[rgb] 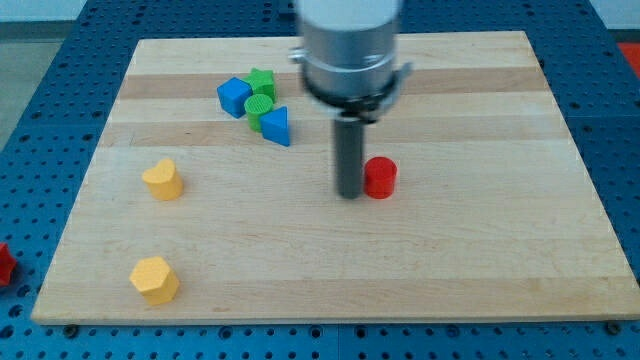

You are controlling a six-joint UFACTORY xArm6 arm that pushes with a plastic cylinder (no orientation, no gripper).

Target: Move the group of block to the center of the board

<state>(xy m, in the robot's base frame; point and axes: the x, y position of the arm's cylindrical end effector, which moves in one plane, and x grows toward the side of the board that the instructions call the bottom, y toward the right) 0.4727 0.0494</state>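
My tip (pixel 350 194) touches the red cylinder (pixel 380 178); the green-blue cluster (pixel 258 104) lies upper-left.

Landmark: I place everything by the red cylinder (pixel 380 178).
My tip (pixel 349 194): touching or just beside the red cylinder on the view's left; that side is blocked.
Cluster: blue cube (pixel 234 97), green star-like block (pixel 262 82), green cylinder (pixel 259 108) and blue triangular block (pixel 277 126) sit packed together, up and left of the red cylinder, near it.
Far left: yellow heart-like block (pixel 162 180) and yellow hexagonal block (pixel 154 279) stand well apart from the cylinder.
Free room: I see bare board (pixel 480 250) right of and below the cylinder.
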